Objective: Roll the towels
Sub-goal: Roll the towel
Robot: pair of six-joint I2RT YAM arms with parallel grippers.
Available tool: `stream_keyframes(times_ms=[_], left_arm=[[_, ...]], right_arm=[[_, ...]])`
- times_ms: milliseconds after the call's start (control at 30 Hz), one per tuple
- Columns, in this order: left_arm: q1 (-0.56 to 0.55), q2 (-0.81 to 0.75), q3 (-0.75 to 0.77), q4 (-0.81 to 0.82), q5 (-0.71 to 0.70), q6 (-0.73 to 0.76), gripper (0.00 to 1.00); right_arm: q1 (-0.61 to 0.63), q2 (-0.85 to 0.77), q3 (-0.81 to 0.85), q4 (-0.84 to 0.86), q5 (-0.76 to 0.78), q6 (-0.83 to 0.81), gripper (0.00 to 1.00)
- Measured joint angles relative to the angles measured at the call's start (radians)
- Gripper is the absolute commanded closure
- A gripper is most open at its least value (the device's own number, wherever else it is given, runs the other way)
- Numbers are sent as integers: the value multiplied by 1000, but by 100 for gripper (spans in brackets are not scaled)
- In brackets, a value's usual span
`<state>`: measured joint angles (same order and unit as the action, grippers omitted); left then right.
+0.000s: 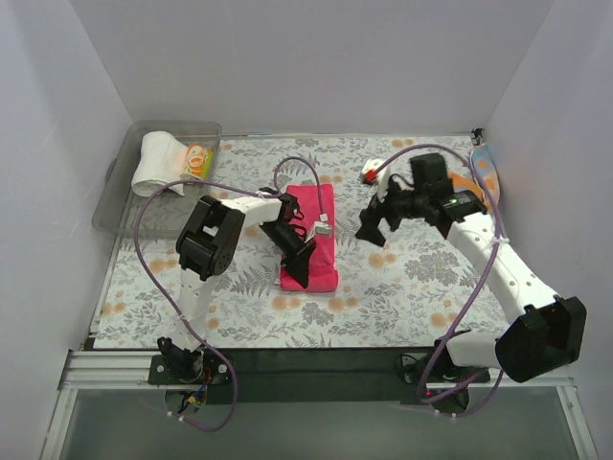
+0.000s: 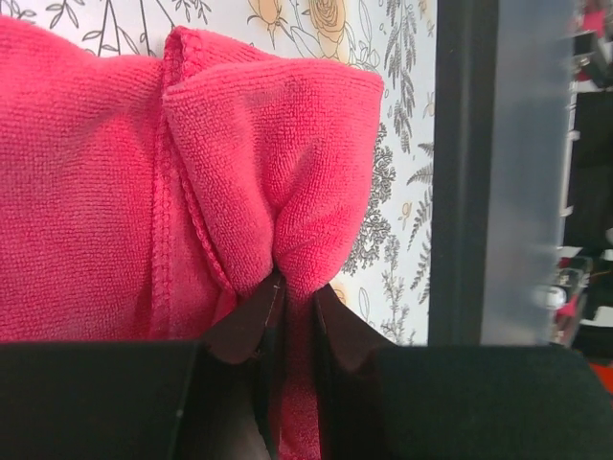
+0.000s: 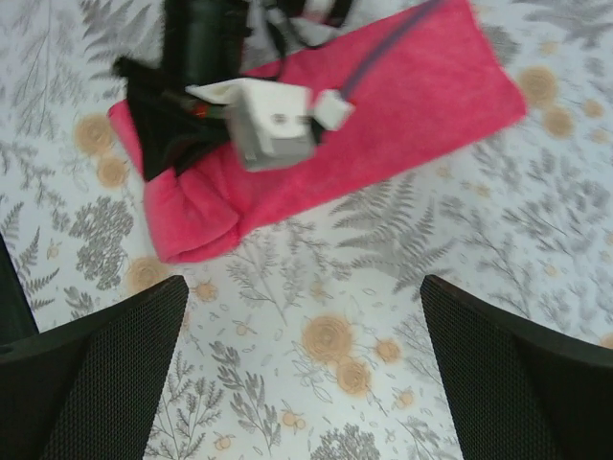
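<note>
Beginning the roll: left gripper [image 2: 295,292] jaws pinched the plain magenta-red cloth towel [image 2: 86,172]; right gripper [image 3: 304,297] jaws stood wide. Next due: curling it over.

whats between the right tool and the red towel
Only bare floral table covering separates the open right tool from the red towel; nothing else lies there, clearest in the right wrist view.

Towels, four: magenta-red towel [image 1: 314,204] at left pincer [image 2: 295,286]; white towel [image 1: 156,163] and yellow patterned towel [image 1: 197,160] far left of it; orange towel [image 1: 487,172] beyond right pincer [image 3: 302,282]. Clear plastic bin [image 1: 113,201], one. Pincers, two.
</note>
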<state>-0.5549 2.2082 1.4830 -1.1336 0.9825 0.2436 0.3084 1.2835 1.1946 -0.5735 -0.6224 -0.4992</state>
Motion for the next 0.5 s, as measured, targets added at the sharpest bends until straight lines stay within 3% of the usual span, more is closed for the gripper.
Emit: stream_keyframes(times_ms=[167,300,500], left_arm=[[15,49,22,-56,48,-7,99],[16,86,39,-106,72,-18,99],[17,130,71,-168,95,-37,94]], right_arm=[[359,24,-165,37,164,-97,14],[469,103,-198,61,243,-116,23],[555,229,-198,182,302,-92,29]])
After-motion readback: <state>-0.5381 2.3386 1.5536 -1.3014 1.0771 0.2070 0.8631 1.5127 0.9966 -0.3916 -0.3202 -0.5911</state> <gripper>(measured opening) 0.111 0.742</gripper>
